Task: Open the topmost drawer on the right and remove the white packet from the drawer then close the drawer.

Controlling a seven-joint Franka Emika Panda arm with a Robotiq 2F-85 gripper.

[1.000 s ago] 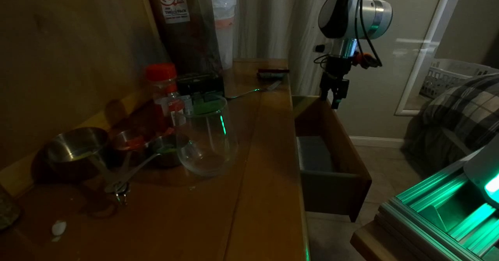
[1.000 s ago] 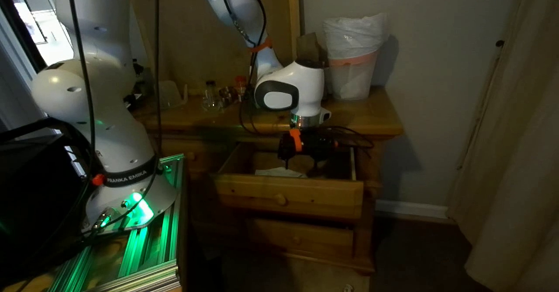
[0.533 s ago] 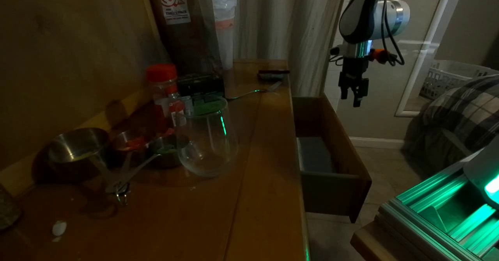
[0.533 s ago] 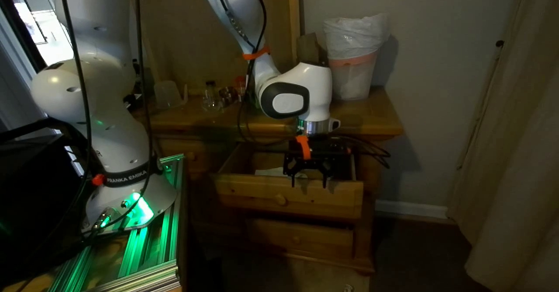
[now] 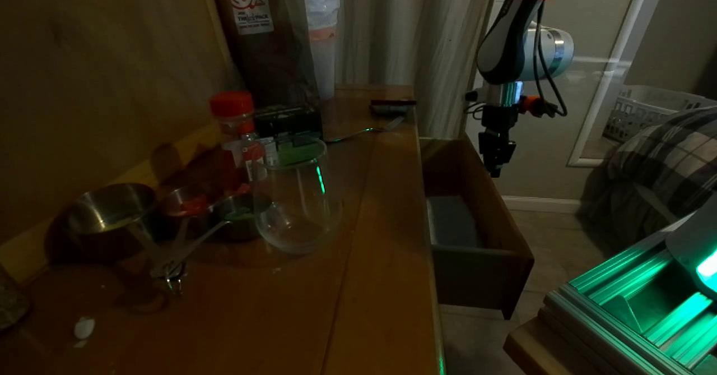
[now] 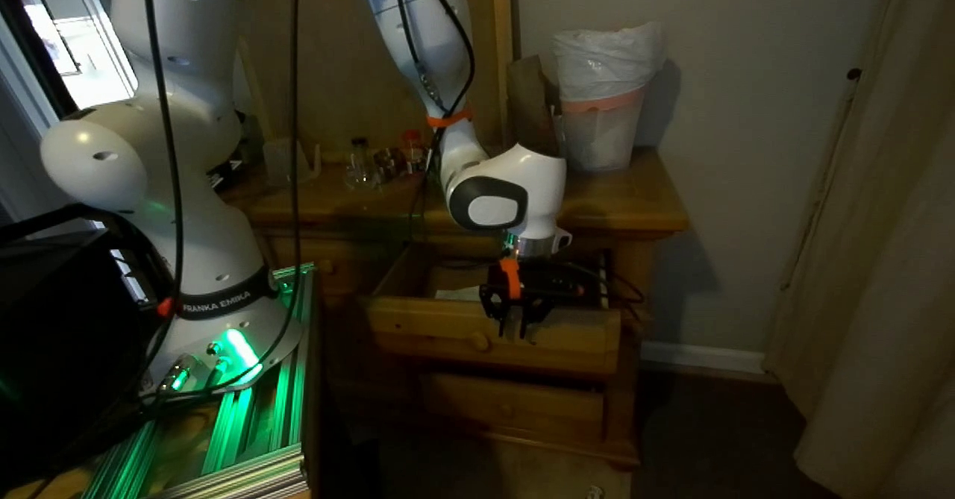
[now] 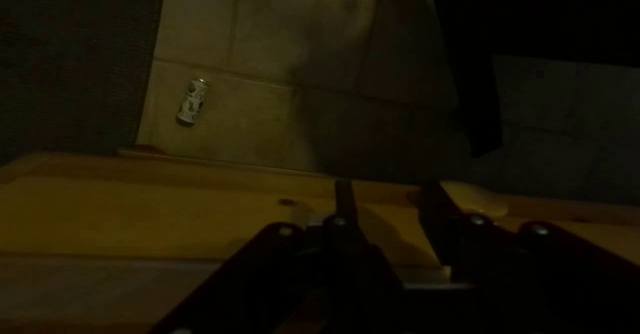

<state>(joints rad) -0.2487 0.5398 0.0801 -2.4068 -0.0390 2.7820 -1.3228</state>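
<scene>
"Hanging by the front of the pulled-out drawer (image 6: 418, 331), that gripper (image 6: 513, 333). Has it hold of anything?"

"Nothing I can make out. Its fingers (image 7: 345, 196) stand part-way apart, and the drawer's wood shows between them. One finger covers some of the knob (image 7: 477, 197); whether they touch, I can't tell."

"And the white packet (image 6: 456, 294)?"

"Lying in the drawer, if that pale patch is it. The front board (image 6: 574, 339) hides its near edge and the gripper blocks one end, so I can't see its shape."

"Awfully dark lower down. What's that on the floor (image 7: 240, 124)?"

"A patterned can (image 7: 192, 102), I think, its print too dim to read. Up high the arm (image 6: 444, 51) is cut off from view; further down, it hides the foot of that paper bag (image 6: 531, 104)."
</scene>
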